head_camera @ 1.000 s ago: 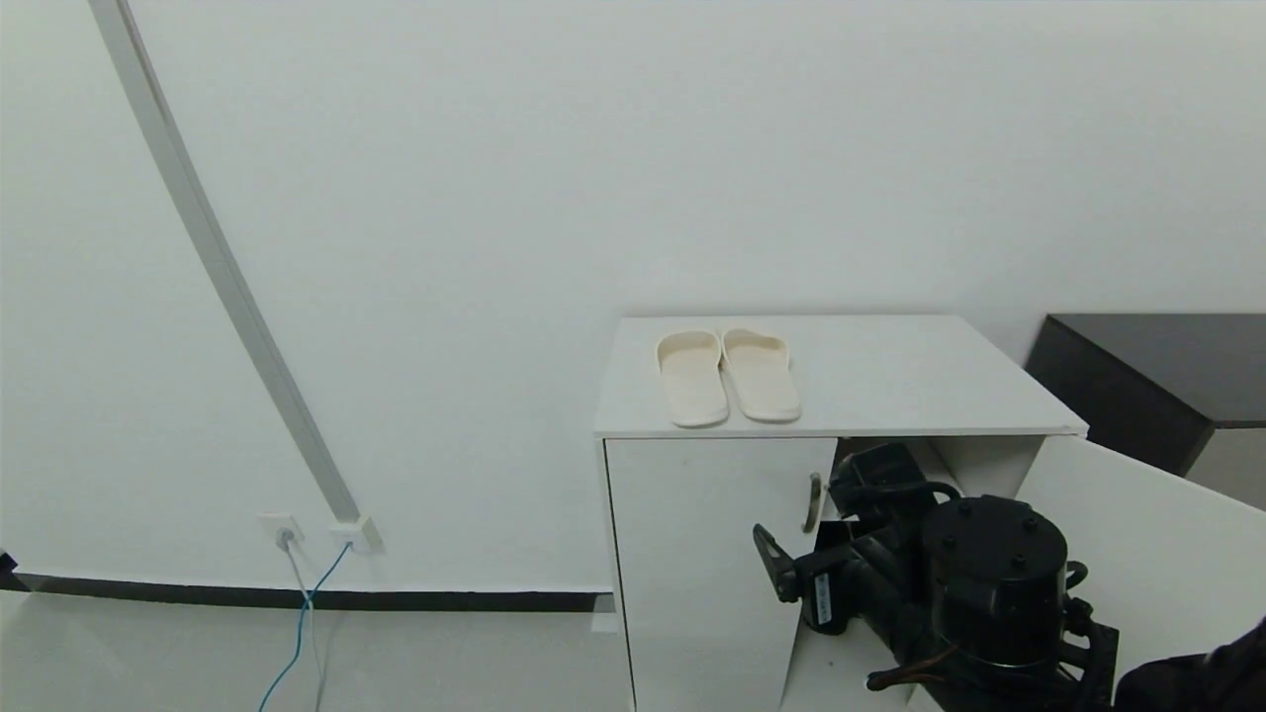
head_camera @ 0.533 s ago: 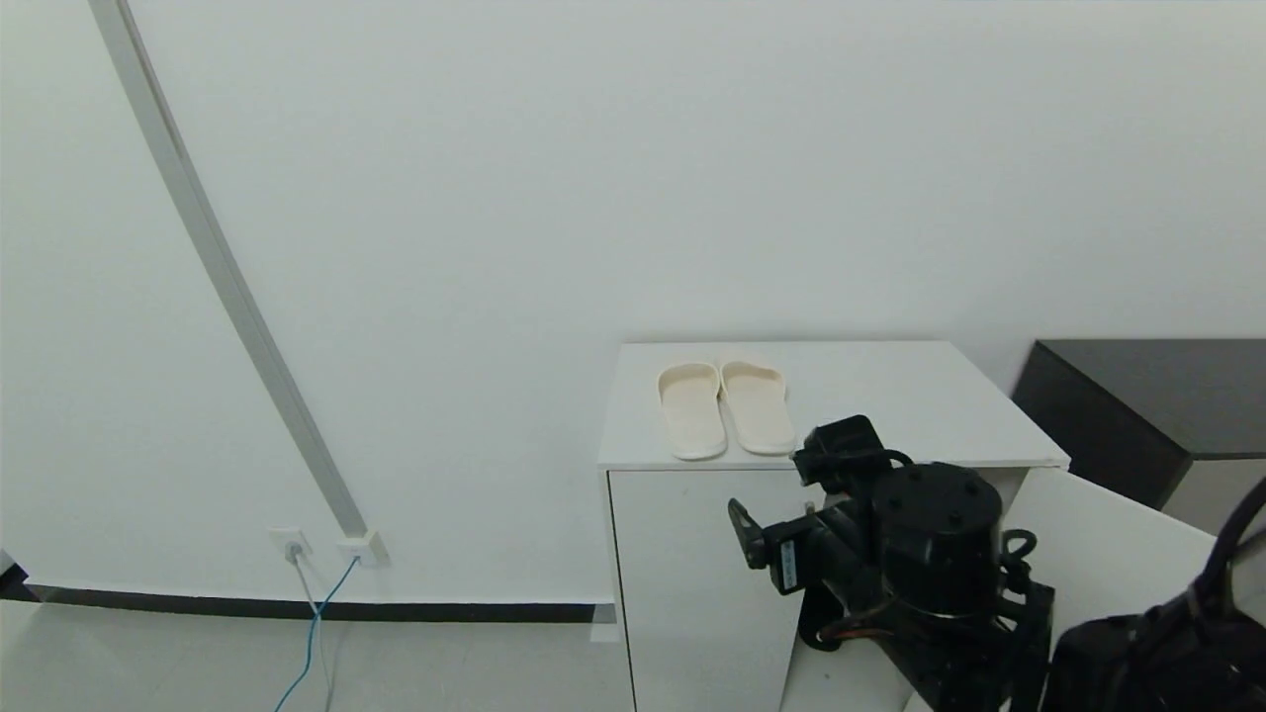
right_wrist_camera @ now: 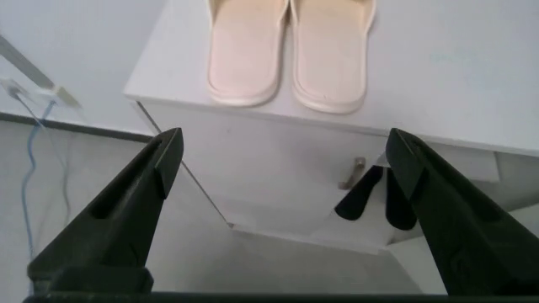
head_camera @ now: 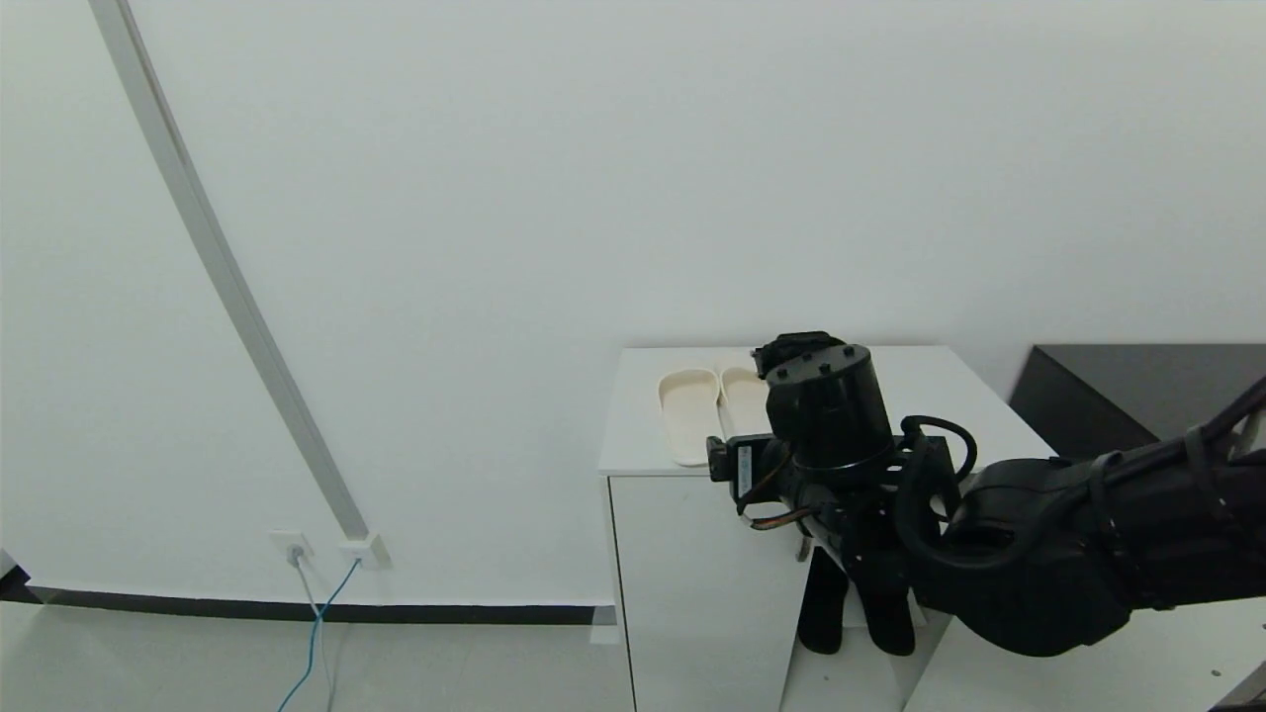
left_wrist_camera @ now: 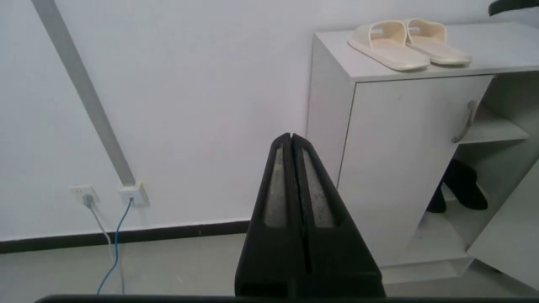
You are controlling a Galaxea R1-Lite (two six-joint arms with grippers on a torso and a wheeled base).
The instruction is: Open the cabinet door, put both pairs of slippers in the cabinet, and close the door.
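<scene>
L pincer (left_wrist_camera: pixel 291 147): fingers pressed together, well off cabinet (head_camera: pixel 692 574). Cream slippers (head_camera: pixel 690 400) on cabinet top; R one half hidden by arm. L door (head_camera: pixel 707 593) shut. Black slippers (head_camera: pixel 821 603) inside, lower compartment, partly blocked. R pincer (right_wrist_camera: pixel 284 141): fingers wide apart, above front edge.

Soft, even indoor light falls flat across the white wall (head_camera: pixel 495 198) and cabinet (head_camera: pixel 692 593), leaving only faint shadows beneath the cabinet's top and inside its open compartment, while the wall conduit (head_camera: pixel 206 237) slants in the wide head view.
</scene>
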